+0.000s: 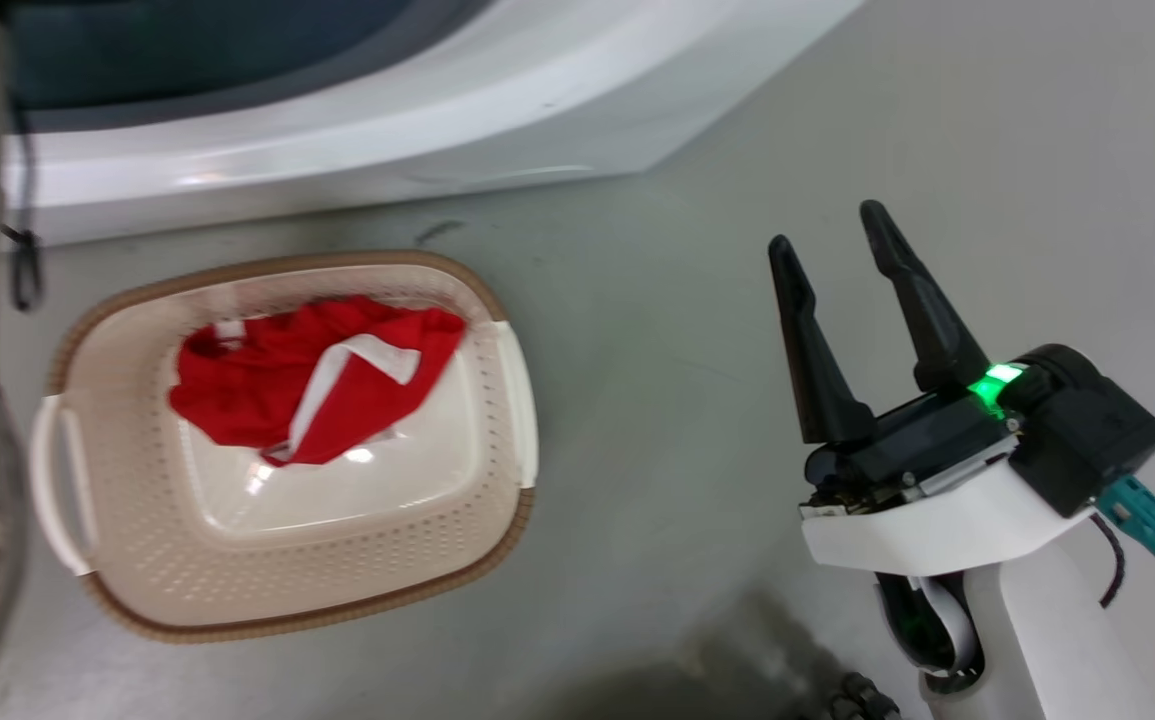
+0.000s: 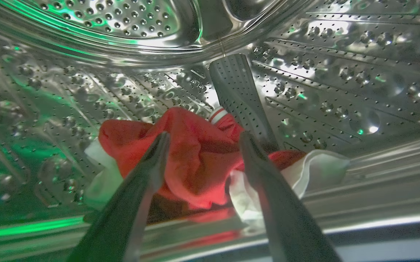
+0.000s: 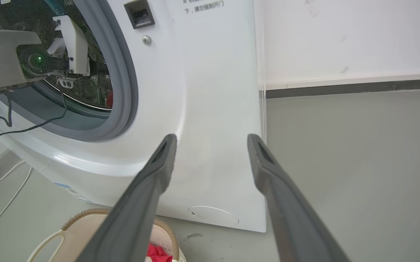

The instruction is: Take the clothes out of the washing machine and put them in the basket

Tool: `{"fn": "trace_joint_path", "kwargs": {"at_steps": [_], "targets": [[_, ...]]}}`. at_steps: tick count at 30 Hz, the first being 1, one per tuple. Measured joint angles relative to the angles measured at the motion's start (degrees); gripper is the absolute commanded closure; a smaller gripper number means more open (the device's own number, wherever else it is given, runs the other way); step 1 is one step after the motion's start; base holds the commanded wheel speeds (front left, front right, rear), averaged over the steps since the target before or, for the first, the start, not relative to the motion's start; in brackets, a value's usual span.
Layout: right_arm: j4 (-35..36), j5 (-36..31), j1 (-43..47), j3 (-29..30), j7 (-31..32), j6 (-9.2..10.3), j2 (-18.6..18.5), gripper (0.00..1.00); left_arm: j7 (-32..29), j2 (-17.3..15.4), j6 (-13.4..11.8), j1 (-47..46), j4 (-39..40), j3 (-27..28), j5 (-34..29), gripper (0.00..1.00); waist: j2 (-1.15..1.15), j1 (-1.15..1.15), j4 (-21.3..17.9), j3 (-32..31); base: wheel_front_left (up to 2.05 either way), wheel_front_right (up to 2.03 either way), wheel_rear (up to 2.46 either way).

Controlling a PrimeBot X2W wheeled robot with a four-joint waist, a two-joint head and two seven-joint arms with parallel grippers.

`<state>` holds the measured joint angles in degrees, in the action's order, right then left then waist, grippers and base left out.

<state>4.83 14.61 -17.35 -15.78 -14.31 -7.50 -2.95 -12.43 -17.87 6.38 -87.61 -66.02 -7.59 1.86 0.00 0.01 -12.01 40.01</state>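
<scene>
Clothes half moved: one red garment (image 1: 307,385) lies in the basket (image 1: 357,560) beside the washing machine (image 1: 337,130), another garment (image 2: 195,163) lies in the drum (image 2: 340,72) between fingers of the open left hand (image 2: 204,135), not yet gripped; right hand (image 1: 827,227) open, empty.

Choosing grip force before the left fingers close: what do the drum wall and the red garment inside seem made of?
The perforated silver drum wall looks like polished stainless steel: mirror glints, green reflections, punched holes. The bright red garment with white trim looks like soft matte cloth, creased into loose folds; its fibre cannot be told.
</scene>
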Motion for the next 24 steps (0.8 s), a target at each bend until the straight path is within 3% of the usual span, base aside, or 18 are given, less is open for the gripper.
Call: {"fn": "trace_joint_path", "kwargs": {"at_steps": [11,18,19,21,24], "targets": [[-1.2,3.4,-1.4,-3.1,-0.6,0.0,0.0,0.0,-18.6,-6.8,0.4,-8.3,-3.7,-1.6,-0.7,0.0,0.0,0.0,-6.5,6.0,0.0,0.0,0.0],[-0.5,4.6,-1.4,-4.4,-0.7,0.0,0.0,0.0,-26.1,-8.5,0.1,-10.1,-3.7,-1.9,-0.2,0.0,0.0,0.0,-9.1,8.4,0.0,0.0,0.0],[-0.5,4.7,-1.4,-4.6,-0.7,0.0,0.0,0.0,-27.0,-8.5,-0.2,-10.2,-3.5,-1.9,-0.1,0.54,0.0,0.0,-9.3,8.5,0.0,0.0,0.0],[-0.5,5.0,-1.4,-4.8,-0.7,0.0,0.0,0.0,-28.0,-8.5,-0.6,-10.3,-3.0,-1.7,0.4,1.0,0.0,0.0,-9.5,8.6,0.0,0.0,0.0],[-0.4,5.2,-1.4,-4.9,-0.7,0.0,0.0,0.0,-29.1,-8.7,-1.3,-9.7,-2.1,-1.8,0.4,1.0,0.0,0.0,-9.6,8.4,0.0,0.0,0.0]]}}
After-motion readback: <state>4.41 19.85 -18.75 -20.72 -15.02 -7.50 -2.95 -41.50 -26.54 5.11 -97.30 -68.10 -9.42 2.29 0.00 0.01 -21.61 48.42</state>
